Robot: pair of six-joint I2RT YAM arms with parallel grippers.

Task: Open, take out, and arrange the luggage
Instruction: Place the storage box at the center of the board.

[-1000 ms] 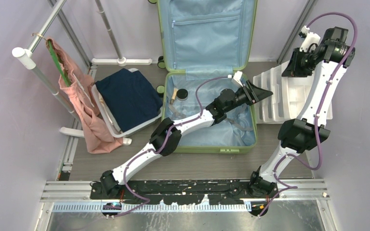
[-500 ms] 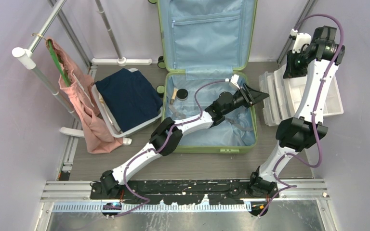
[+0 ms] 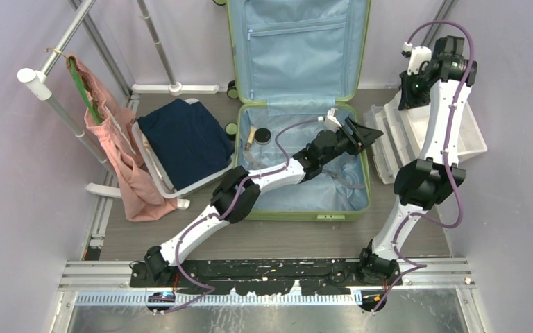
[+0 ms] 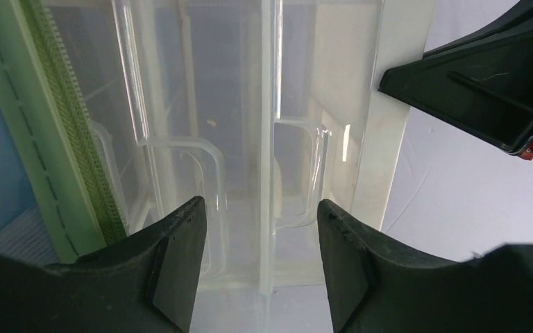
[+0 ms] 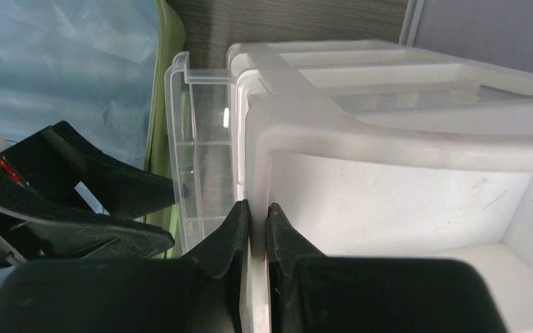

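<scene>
Right end effector (image 5: 258, 208) clamps the drawer unit (image 5: 402, 132) rim; left end effector (image 4: 261, 211) hangs released beside the luggage (image 3: 298, 216); best to move slowly so the clear drawers (image 4: 201, 104) stay seated.

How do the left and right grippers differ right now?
The left gripper is open and holds nothing; the right gripper is shut on the wall of the drawer unit. The left hangs over the rim of the suitcase; the right sits at the drawer unit. Both have black fingers.

Light is bright, even and diffuse, with faint shadows. Glare streaks the clear fronts of the white plastic drawer unit (image 4: 208, 104). The black fingers (image 5: 218, 277) of the right gripper (image 5: 257, 209) look soft.
</scene>
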